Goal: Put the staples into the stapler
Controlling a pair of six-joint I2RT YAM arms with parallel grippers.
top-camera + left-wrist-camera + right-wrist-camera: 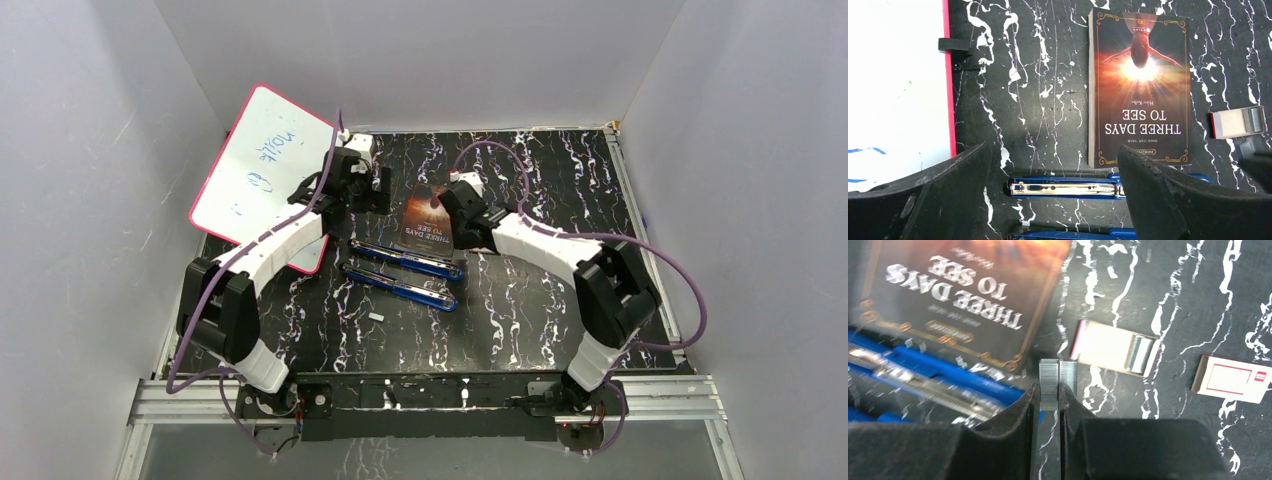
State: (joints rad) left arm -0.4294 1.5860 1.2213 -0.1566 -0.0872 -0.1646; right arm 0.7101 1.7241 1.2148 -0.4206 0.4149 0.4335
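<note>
Looks like the right gripper (1049, 392) is pinching the staples (1049, 371); left gripper (1052, 150) hangs wide open over the stapler (1068, 189).

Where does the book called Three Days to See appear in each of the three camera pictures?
Top external: the book lies mid-table, just behind the blue stapler.
Left wrist: right of centre, towards the top, title upside down.
Right wrist: top left corner, tilted and blurred.
Shared landmark: the blue stapler lying along the book's title-side edge.
</note>
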